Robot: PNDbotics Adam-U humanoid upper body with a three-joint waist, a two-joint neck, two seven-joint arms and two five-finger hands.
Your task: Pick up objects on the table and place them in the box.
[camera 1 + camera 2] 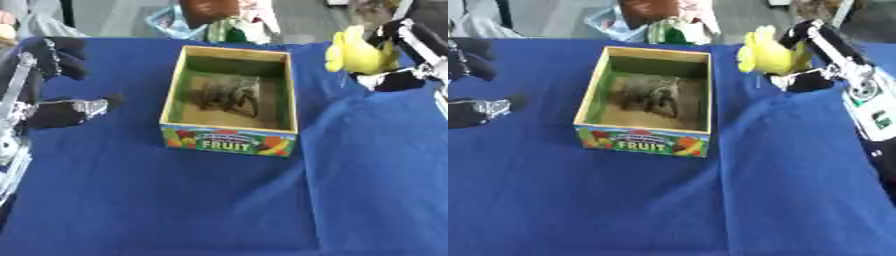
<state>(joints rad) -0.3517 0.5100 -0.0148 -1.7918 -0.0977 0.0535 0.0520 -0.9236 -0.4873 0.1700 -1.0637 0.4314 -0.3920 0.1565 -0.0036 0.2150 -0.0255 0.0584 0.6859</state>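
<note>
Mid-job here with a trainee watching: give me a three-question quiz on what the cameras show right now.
1. True or false: the yellow soft toy already lies inside the open cardboard box labelled FRUIT.
2. Which hand holds the toy? A) left hand B) right hand
3. Fill in: the tablecloth is ___.

Key:
1. False; the right hand holds it beside the box's right wall.
2. B; the left hand holds nothing, at the left edge.
3. Blue.
</note>
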